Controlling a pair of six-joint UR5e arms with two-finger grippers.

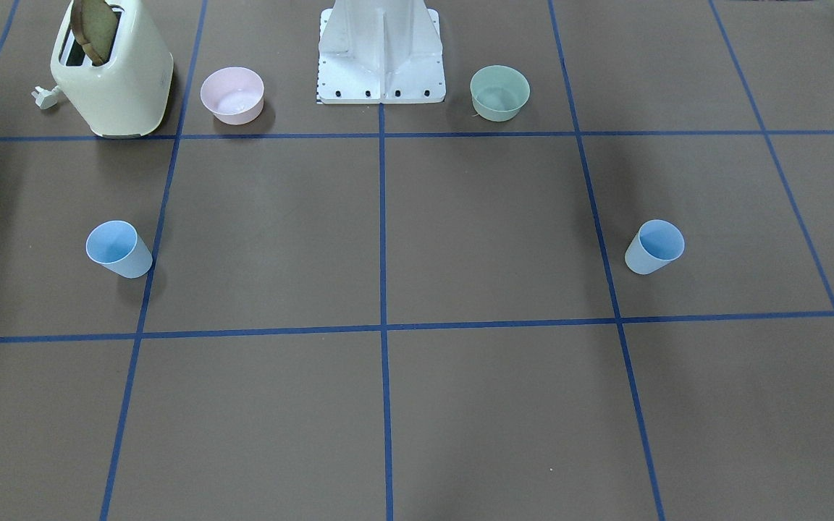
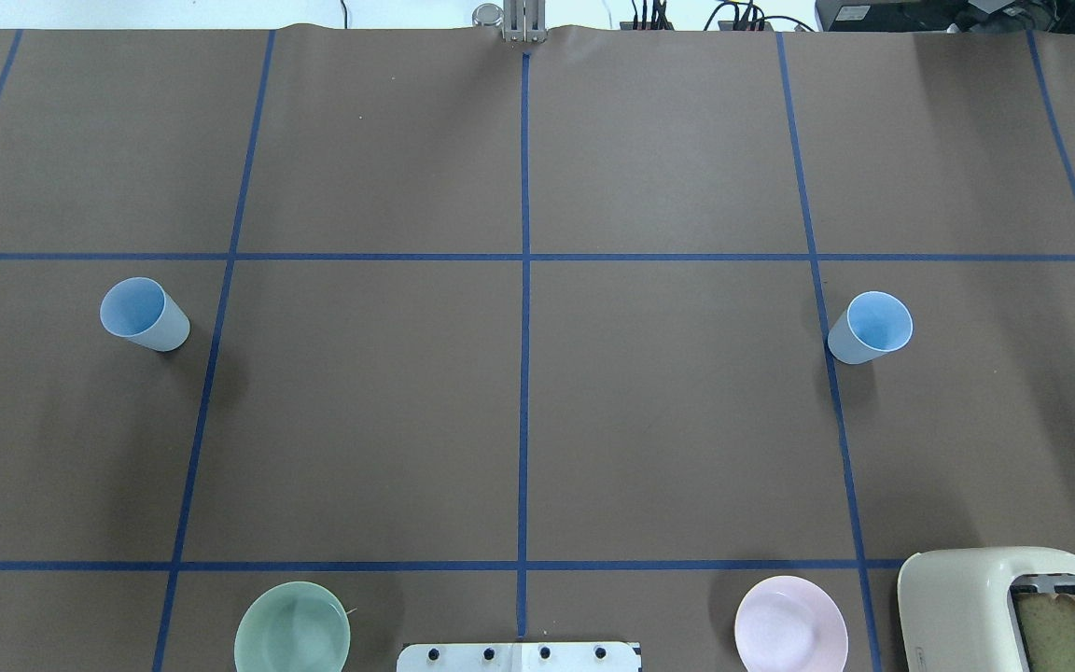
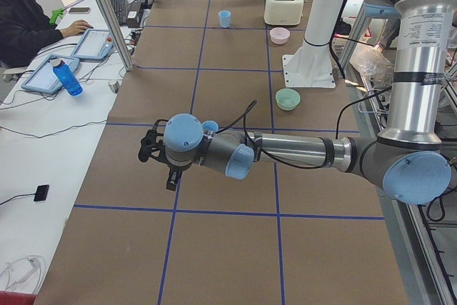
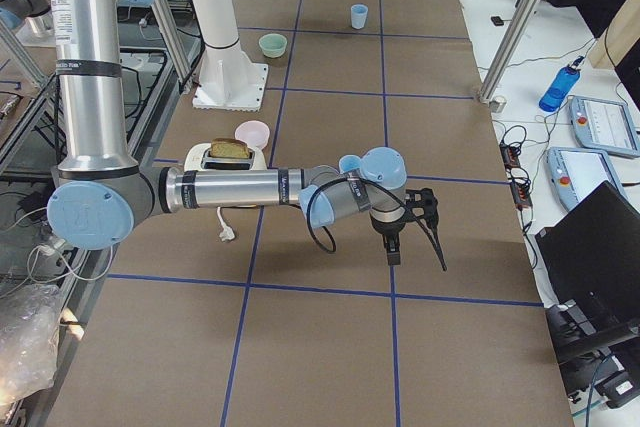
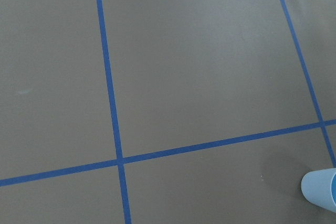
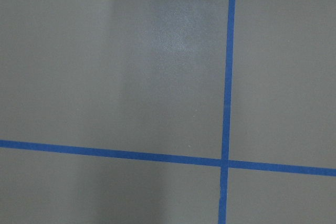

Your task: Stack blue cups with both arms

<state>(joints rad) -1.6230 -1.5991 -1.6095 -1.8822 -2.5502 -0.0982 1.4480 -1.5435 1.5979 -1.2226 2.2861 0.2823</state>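
Neither cup is in a hand yet. The left cup and the right cup stand upright on the bench, mouths up and well apart, one on each arm's side. The long axis of each runs straight up, so a grip would have to close across the wall or come down over the rim.

The left hand hangs high over the bench. In its own wrist view the left cup sits at the lower right edge — off to one side of the hand, not beneath it. The right hand hangs likewise, and its wrist view shows only bare bench — the right cup lies somewhere outside it.

Both hands show only from the bench ends, but both are wide open; neither has a cup. I judge each arm nearer its own cup, the left needing the smaller correction.
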